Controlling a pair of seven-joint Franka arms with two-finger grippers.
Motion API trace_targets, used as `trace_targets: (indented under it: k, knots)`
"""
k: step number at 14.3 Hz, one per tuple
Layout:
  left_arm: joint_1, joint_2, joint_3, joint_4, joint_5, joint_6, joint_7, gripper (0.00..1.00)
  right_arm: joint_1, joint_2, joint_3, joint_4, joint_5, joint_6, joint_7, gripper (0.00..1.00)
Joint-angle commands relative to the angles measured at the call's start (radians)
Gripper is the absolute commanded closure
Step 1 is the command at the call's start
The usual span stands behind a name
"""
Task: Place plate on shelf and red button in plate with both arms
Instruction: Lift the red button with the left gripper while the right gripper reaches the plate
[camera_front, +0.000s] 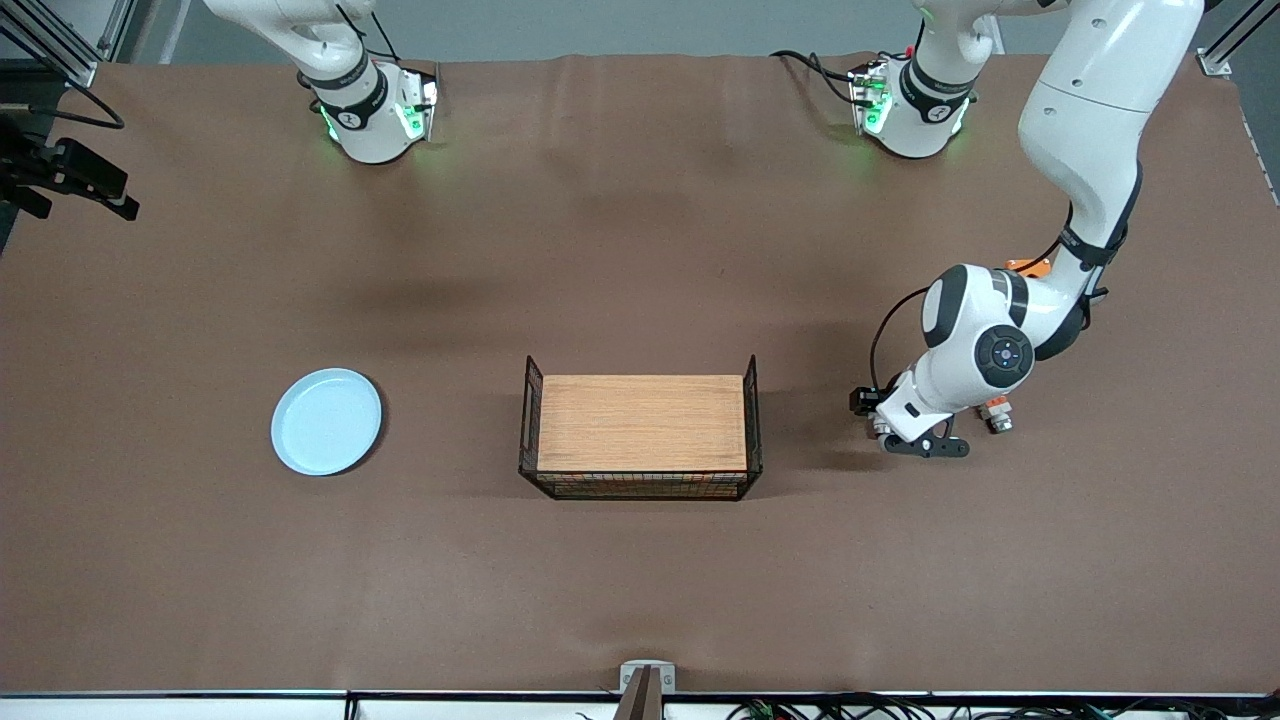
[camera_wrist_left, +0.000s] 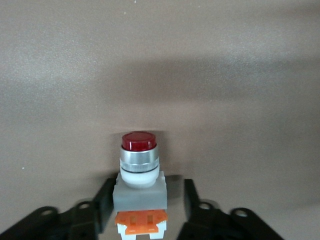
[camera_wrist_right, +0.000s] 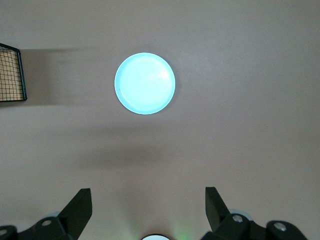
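Observation:
The red button (camera_wrist_left: 139, 170) lies on the brown table toward the left arm's end, its dark red cap pointing away from the wrist. My left gripper (camera_wrist_left: 148, 189) is down at the table and straddles the button's grey body. One finger (camera_wrist_left: 104, 202) is against the body and a gap shows at the other, so the gripper is open. In the front view the left gripper (camera_front: 928, 444) hides the button. The pale blue plate (camera_front: 327, 421) lies flat toward the right arm's end. My right gripper (camera_wrist_right: 147, 192) hangs open and empty high over the table, with the plate (camera_wrist_right: 145, 83) ahead of it.
A black wire basket (camera_front: 640, 487) holding a wooden tray (camera_front: 640, 420) stands mid-table, and its corner (camera_wrist_right: 11, 75) shows in the right wrist view. A small orange and silvery part (camera_front: 997, 414) lies beside the left hand. An orange piece shows by the left forearm.

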Motion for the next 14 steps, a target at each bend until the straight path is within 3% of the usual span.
trace_targets:
  k: [1, 3, 8, 11, 14]
  knots:
    - [0.002, -0.005, 0.002, -0.010, 0.016, 0.018, 0.004, 0.64, -0.013, -0.026, 0.004, -0.019, 0.000, -0.001, -0.012, 0.00]
    - [0.003, -0.006, 0.002, -0.008, 0.016, 0.018, 0.001, 0.69, -0.013, -0.026, 0.004, -0.019, 0.000, -0.002, -0.014, 0.00]
    - [0.010, -0.081, 0.001, 0.012, 0.015, -0.035, -0.004, 0.69, -0.013, -0.026, 0.004, -0.016, 0.000, -0.010, -0.009, 0.00]
    - [0.016, -0.175, 0.001, 0.070, 0.004, -0.170, -0.004, 0.69, -0.010, -0.026, 0.006, -0.015, 0.000, -0.009, -0.011, 0.00]
    - [0.016, -0.228, 0.001, 0.205, -0.002, -0.372, -0.040, 0.69, -0.014, -0.024, 0.002, -0.016, 0.000, -0.016, -0.012, 0.00]
